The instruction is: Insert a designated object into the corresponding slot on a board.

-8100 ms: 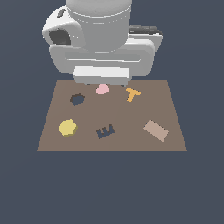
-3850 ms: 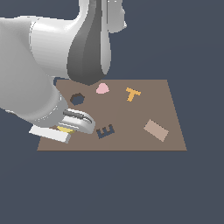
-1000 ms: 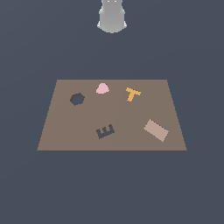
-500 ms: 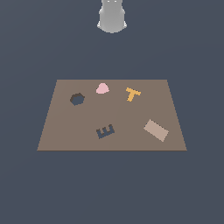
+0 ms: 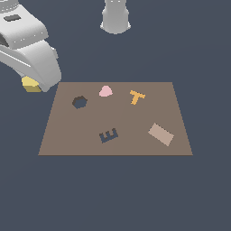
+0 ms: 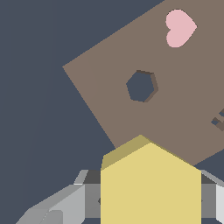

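Off board [image 5: 67, 135] corner | gripper [image 5: 32, 85] clamps yellow block [image 6: 151, 188] | slot [image 5: 80, 102] vacant

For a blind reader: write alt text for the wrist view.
A yellow block is held in the gripper in the foreground, above a brown board. The board shows an empty hexagonal slot and a pink heart-shaped piece beyond it.

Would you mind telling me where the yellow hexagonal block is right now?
The yellow hexagonal block is held in the gripper, off the board past its far corner on the exterior view's left, not yet over the hexagonal slot.
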